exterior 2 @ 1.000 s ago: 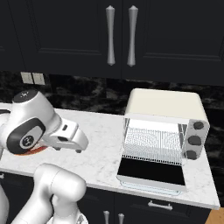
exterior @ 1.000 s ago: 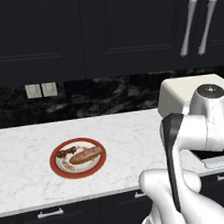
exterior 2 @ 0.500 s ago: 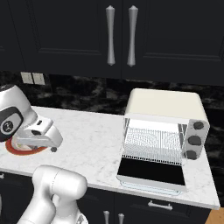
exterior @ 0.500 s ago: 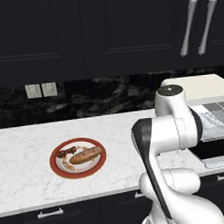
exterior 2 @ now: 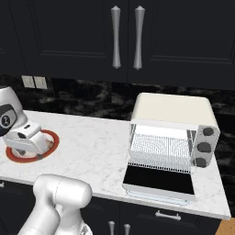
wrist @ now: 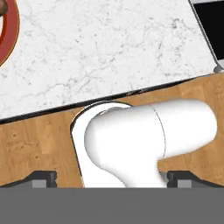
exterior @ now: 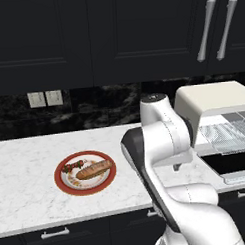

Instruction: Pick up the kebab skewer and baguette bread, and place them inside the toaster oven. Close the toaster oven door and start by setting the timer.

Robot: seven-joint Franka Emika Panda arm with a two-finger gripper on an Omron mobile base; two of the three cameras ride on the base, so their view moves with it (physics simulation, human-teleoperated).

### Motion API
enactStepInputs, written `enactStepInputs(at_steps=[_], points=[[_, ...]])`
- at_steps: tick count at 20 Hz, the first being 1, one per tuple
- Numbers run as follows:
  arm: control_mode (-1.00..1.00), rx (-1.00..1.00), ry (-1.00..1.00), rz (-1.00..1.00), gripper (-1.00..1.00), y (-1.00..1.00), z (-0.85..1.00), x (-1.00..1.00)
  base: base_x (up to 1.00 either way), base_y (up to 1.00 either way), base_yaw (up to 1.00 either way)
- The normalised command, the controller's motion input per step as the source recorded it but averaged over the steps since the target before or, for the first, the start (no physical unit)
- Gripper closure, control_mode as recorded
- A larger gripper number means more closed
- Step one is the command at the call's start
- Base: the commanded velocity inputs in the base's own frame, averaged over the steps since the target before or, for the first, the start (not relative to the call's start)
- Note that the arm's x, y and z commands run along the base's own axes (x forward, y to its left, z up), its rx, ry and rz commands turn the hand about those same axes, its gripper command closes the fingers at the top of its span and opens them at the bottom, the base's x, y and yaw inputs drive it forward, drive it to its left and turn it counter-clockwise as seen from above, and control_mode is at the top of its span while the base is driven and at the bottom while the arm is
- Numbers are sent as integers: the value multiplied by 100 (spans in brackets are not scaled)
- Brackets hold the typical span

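Nothing is moved yet: the baguette bread (exterior: 95, 169) and kebab skewer (exterior: 72, 167) lie on a red plate (exterior: 64, 184) on the counter (exterior 2: 92, 142), well apart from the open, empty toaster oven (exterior 2: 172, 114), jaws wide open, holding nothing.

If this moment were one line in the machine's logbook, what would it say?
stage: reaching, nothing picked | gripper: open, empty | baguette bread and kebab skewer: on red plate | toaster oven door: open
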Motion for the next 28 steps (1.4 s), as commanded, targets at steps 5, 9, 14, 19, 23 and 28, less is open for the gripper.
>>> enactStepInputs(at_steps=[5, 9, 14, 19, 23, 28], points=[[-100, 3, 0, -23, -100, 68, -29, 34, 0, 0, 0], [-100, 6, 0, -18, -100, 45, -42, 45, 0, 0, 0], [-100, 4, 0, -16, -100, 44, -34, 50, 0, 0, 0], [-100, 3, 0, -11, -100, 36, -34, 76, 0, 0, 0], [-100, 1, -2, -2, -100, 17, -36, 61, 0, 0, 0], [-100, 0, 0, 0, -100, 19, -37, 52, 0, 0, 0]])
